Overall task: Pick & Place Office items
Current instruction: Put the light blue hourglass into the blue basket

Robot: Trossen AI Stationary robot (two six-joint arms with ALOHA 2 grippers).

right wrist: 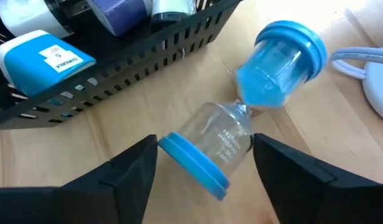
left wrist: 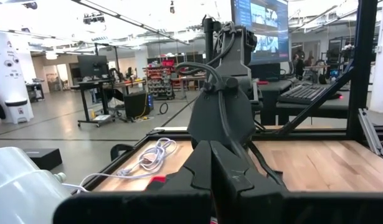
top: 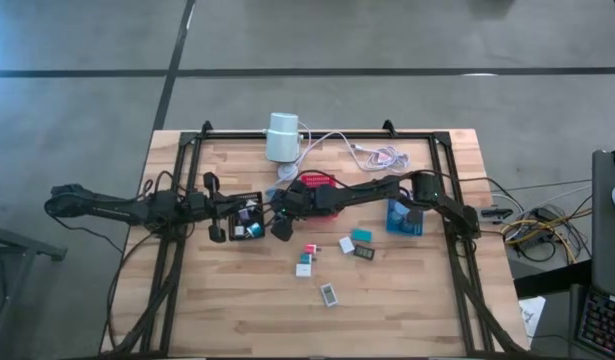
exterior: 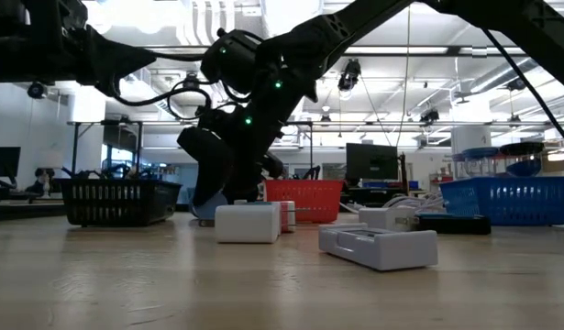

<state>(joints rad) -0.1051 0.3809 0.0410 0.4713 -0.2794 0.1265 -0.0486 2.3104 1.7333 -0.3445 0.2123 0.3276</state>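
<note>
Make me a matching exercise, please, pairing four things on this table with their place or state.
1 blue-capped clear sand timer
2 white cylinder with a cable
3 blue plastic tray
4 left gripper

A shut
B table's far edge
C lying between the right gripper's open fingers
D table's right side

Pairs: 1-C, 2-B, 3-D, 4-A

Your right gripper (right wrist: 203, 165) has its fingers spread on either side of a blue-capped sand timer (right wrist: 241, 134) lying tilted on the wood, just beside the black tray (right wrist: 116, 68), which holds a blue-and-white labelled block (right wrist: 45, 59)
</note>
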